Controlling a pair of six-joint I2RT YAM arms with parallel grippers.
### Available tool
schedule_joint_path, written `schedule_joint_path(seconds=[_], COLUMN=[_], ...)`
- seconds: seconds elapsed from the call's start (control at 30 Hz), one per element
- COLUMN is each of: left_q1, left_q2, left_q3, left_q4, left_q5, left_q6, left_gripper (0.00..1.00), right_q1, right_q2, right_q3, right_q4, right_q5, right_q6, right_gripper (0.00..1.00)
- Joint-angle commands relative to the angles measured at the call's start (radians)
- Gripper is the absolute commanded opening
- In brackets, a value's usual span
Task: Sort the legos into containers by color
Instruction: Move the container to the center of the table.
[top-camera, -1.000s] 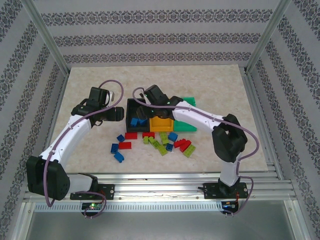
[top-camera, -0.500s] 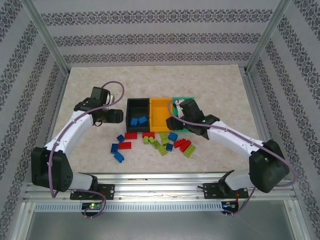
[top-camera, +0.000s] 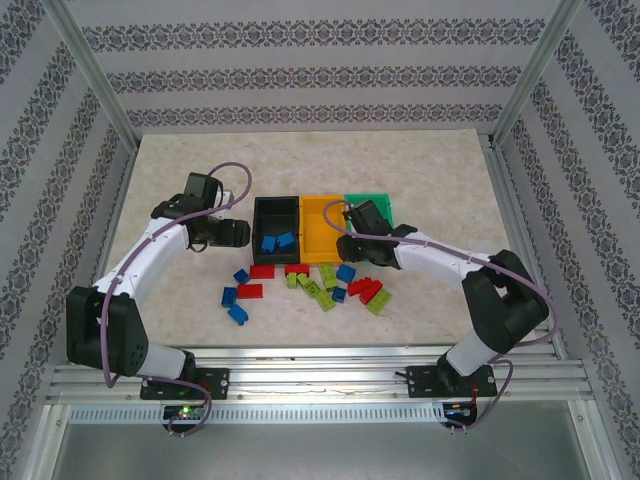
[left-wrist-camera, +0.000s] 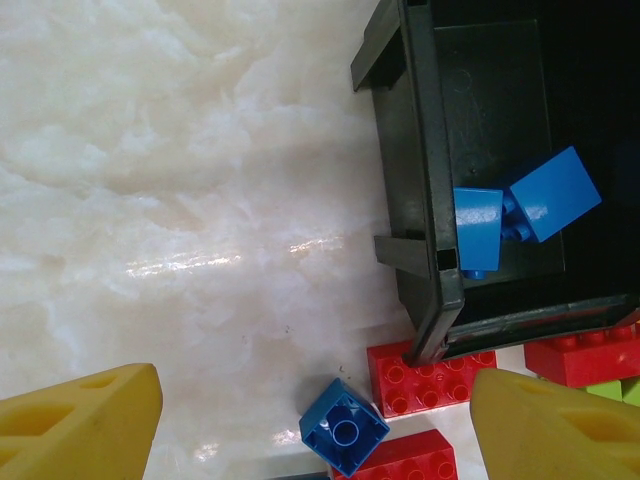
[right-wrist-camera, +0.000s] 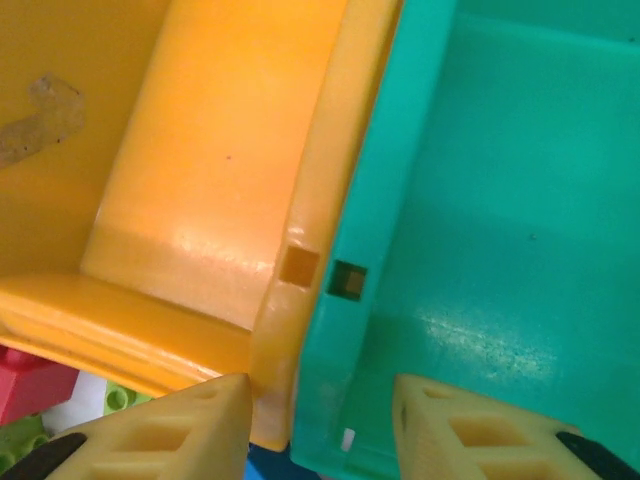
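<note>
Over the table, our right gripper (top-camera: 352, 222) has swung from the black bin (top-camera: 276, 200) to the orange bin (top-camera: 318, 213), so we judge a blue drop done; loose legos (top-camera: 310, 283) wait in front.

Left wrist: the left gripper (left-wrist-camera: 315, 390) gapes, empty.

Right wrist: jaws sit astride the orange and green bin (right-wrist-camera: 480, 200) rims; whether they grip, we cannot tell.

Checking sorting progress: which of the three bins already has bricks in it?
The black bin, leftmost of the row, holds two blue bricks; the orange-yellow bin and green bin show bare floors.
</note>
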Motion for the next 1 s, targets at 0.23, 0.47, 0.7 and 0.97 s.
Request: schedule_joint_path(seconds=[0.23, 0.47, 0.7, 0.97], left_q1=[0.009, 0.009, 0.01, 0.01], left_q2=[-0.025, -0.042, -0.047, -0.052], left_q3=[0.024, 0.021, 0.014, 0.014], left_q4=[-0.029, -0.027, -0.024, -0.026], left_q5=[0.028, 0.02, 0.02, 0.025], left_q6=[0.018, 0.019, 0.022, 0.021], left_gripper=[0.81, 0.81, 0.81, 0.81], right_q1=[-0.009, -0.009, -0.014, 0.015], right_q2=[0.128, 0.256, 0.29, 0.211], right_q3=[0.105, 0.197, 0.227, 0.219], right_q4=[0.049, 0.101, 0.177, 0.167], right_q5=[0.072, 0.043, 0.095, 0.083], right_q6=[0.081, 0.142, 0.209, 0.174], right_gripper=[0.29, 0.23, 0.2, 0.48])
